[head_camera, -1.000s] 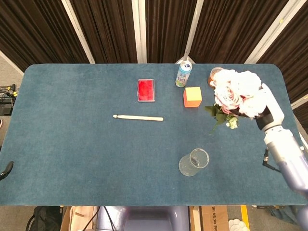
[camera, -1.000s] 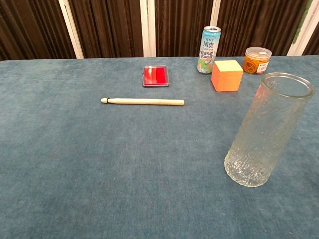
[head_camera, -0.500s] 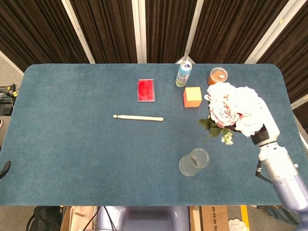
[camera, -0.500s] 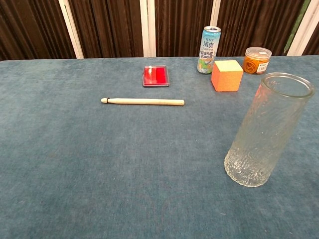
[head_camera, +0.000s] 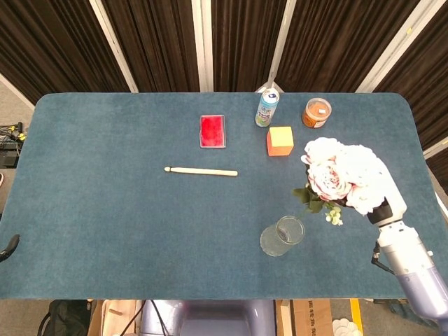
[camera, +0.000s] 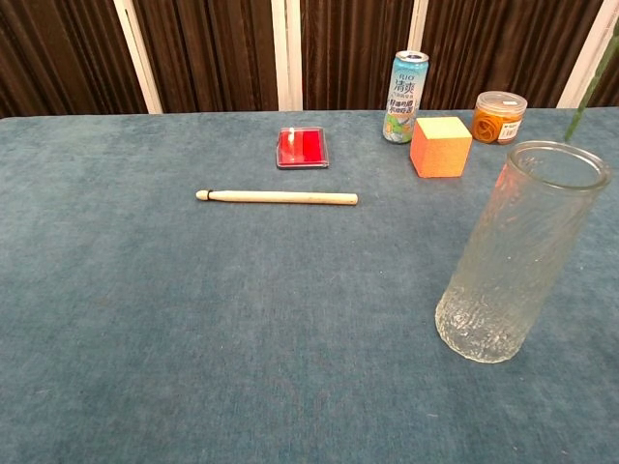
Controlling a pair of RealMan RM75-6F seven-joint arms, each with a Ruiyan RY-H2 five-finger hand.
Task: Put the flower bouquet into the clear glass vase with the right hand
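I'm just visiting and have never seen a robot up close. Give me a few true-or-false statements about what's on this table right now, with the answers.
1. The flowers are already standing in the glass vase. False: the vase is empty and the flowers are up beside it, at the end of the right arm.
2. An orange block sits near a drink can. True.
3. The wooden stick leans against the vase. False: it lies flat on the table, well apart from it.
4. The vase stands upright. True.
5. The red pad lies on top of the orange block. False: it lies on the cloth, apart from the block.
6. A small jar with orange contents stands near the far edge. True.
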